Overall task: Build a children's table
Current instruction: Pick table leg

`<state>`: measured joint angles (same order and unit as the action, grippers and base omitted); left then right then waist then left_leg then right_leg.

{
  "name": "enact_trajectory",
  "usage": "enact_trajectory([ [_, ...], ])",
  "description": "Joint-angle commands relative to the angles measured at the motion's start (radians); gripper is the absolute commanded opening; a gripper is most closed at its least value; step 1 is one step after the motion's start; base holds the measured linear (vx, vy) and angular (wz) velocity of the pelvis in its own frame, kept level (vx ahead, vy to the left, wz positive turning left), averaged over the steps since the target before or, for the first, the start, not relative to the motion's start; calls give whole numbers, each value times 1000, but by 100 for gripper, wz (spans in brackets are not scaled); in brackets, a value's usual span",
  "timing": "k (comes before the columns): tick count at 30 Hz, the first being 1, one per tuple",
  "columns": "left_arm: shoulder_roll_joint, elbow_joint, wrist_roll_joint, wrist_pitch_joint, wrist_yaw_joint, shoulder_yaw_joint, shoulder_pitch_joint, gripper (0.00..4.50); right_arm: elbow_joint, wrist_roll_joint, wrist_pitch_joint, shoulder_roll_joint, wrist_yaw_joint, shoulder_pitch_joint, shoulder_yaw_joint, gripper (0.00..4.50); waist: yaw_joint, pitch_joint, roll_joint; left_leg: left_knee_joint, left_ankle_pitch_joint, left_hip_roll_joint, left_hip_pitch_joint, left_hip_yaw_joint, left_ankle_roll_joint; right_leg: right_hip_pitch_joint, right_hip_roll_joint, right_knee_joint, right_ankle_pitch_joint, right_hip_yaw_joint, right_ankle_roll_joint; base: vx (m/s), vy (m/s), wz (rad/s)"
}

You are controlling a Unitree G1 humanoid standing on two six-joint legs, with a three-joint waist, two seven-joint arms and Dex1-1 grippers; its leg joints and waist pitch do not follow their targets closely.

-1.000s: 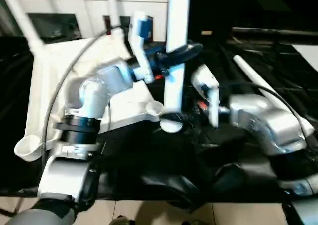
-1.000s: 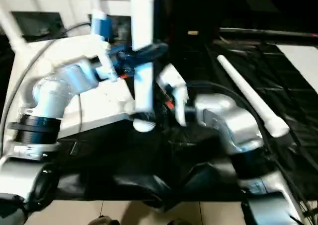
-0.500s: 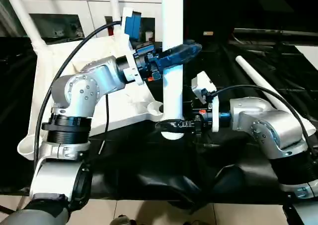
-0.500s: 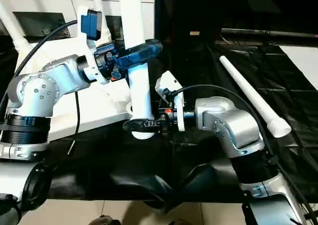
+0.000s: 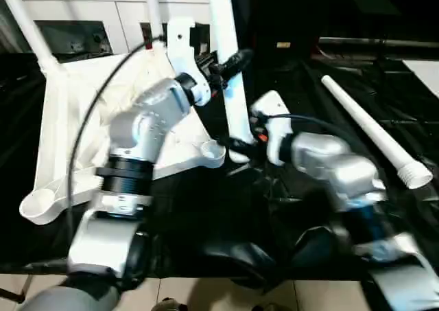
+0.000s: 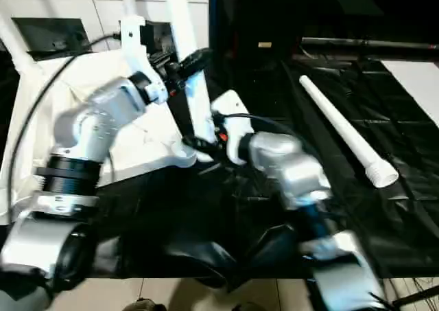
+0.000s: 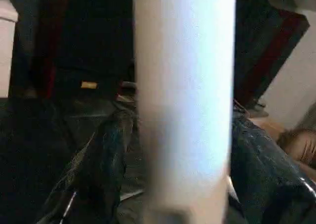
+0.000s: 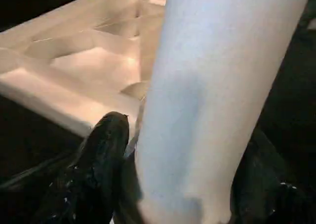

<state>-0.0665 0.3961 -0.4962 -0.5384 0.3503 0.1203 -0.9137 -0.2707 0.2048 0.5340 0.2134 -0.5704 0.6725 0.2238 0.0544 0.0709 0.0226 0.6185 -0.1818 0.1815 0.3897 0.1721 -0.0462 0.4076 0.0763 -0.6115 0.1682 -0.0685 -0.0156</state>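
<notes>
table top (image 5: 75,119) lies ribs-up at the frame's left; the held leg (image 5: 223,64), upright half a second ago, now leans left over the near corner socket (image 5: 212,150). left gripper (image 5: 230,62) grips it high, right gripper (image 5: 236,146) low (not seated yet).

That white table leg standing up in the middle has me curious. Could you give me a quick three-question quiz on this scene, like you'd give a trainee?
1. True or false: the spare leg lies on the black sheet to the robot's left.
2. How many legs already rise from the far side of the upturned tabletop? A) one B) two C) four
3. Fill in: low on the tilted leg, beside the near corner socket, is the robot's ____ hand.

Key: 1. False, it lies to the robot's right. 2. B. 3. Right: the right hand.
</notes>
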Motion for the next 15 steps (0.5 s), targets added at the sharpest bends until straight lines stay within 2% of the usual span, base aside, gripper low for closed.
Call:
enact_trajectory([
  [1,10,-13,-12,-13,-15,11,-15,314,-9,-21,-28,-17,47,27,5,254,0,-91,4,-65,-118,33,-17,-11,19,-65,58,59,95,41,-246,0,0,0],
  [3,19,-16,-19,-23,-29,22,-12,286,-18,-28,-36,-31,64,33,5,253,0,-89,5,-67,-142,34,-18,-11,16,-65,58,63,123,41,-242,0,0,0],
  [7,45,-6,-16,20,-61,44,-5,268,-64,-72,-92,-76,110,54,-2,253,-3,-86,5,-70,-180,34,-21,-12,1,-62,59,69,177,41,-226,0,0,0],
  [8,45,-6,-16,21,-61,44,-5,244,-66,-73,-94,-78,112,55,-4,253,-3,-86,5,-71,-180,34,-20,-13,0,-63,58,68,174,42,-222,0,0,0],
  [12,45,-8,-19,40,-59,54,-7,222,-91,-77,-119,-81,118,66,-9,253,-3,-88,9,-70,-164,35,-19,-14,4,-64,58,63,129,43,-225,0,0,0],
  [15,36,-15,-27,36,-21,51,-9,208,-72,-20,-111,-78,66,58,-42,253,-3,-88,9,-70,-159,34,-19,-13,13,-66,57,60,104,43,-235,0,0,0],
])
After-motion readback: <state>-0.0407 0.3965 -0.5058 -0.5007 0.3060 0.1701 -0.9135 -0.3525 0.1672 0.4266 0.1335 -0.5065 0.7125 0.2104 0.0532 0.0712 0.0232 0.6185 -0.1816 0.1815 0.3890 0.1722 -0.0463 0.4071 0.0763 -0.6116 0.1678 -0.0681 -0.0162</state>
